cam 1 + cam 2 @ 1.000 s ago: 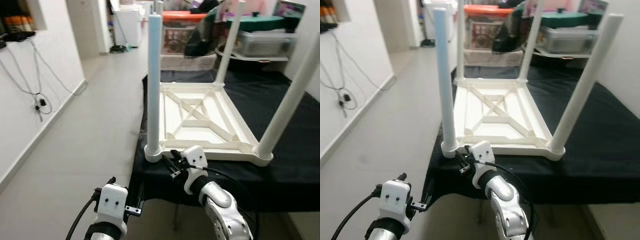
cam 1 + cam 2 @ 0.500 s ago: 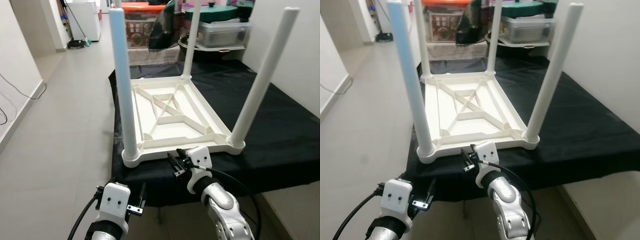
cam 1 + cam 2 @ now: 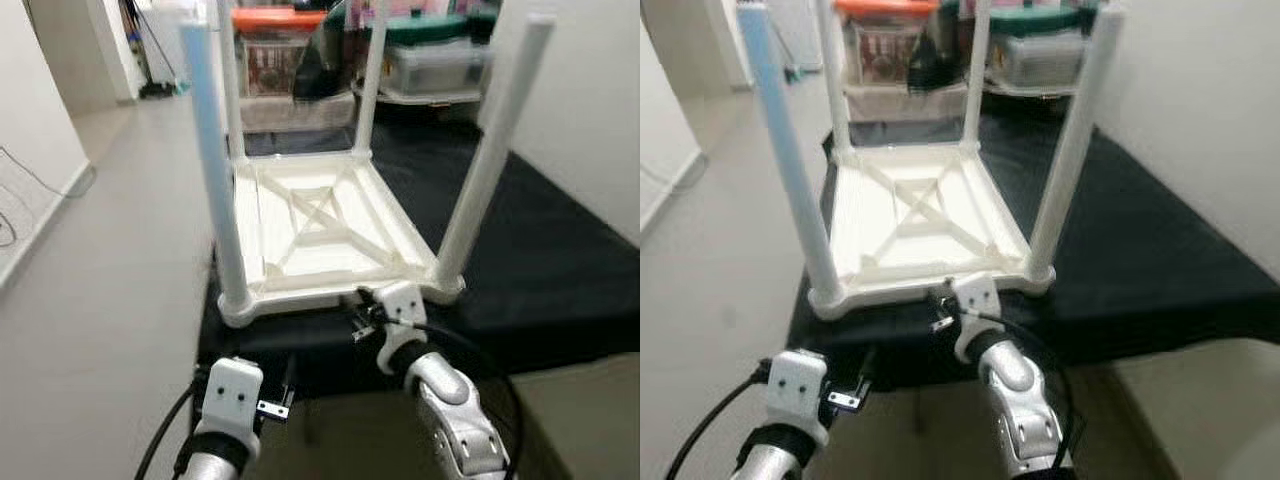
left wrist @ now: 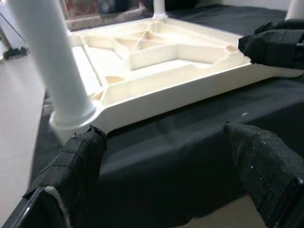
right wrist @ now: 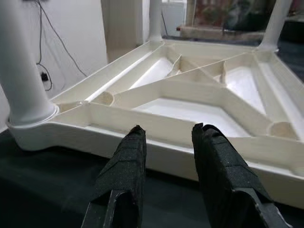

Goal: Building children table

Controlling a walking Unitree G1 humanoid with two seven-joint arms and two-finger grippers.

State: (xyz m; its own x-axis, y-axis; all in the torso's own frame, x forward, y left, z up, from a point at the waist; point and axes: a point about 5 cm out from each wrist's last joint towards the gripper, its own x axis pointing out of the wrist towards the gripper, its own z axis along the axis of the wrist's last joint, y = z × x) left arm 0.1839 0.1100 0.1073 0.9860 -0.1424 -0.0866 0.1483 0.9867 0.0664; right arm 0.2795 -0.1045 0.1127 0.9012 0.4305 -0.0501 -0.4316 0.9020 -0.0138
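Jaws: our left gripper (image 4: 161,171) stands wide apart with nothing between its pads; our right gripper (image 5: 168,156) keeps a narrow gap and grips nothing.
Left gripper, place: we see it low and short of the near edge of the black cloth (image 3: 560,270), its fingers (image 4: 78,156) aimed at the corner where the pale blue leg (image 3: 215,165) is seated.
Right gripper, place: we hold it just in front of the near rim of the children table (image 3: 320,225), close to the rim but, as far as we can tell, not touching.
Table: it lies upside down on the black cloth, underside ribs up, all four legs standing in their corner sockets; the near right white leg (image 3: 490,150) is upright like the others.
Background: storage boxes (image 3: 425,60) stand behind the table, blurred.
What changed: over the last second our head view has shifted to the right, so the table now sits squarely before us; that is our own movement, as the table looks unmoved on the cloth. Our right gripper has stayed by the near rim throughout.
Meaning for the task: we judge the legs fitted and assembly nearly done; turning the table upright seems to remain, and both grippers are placed for the near rim.
Risk: the table may slide on the loose cloth if we push the rim.
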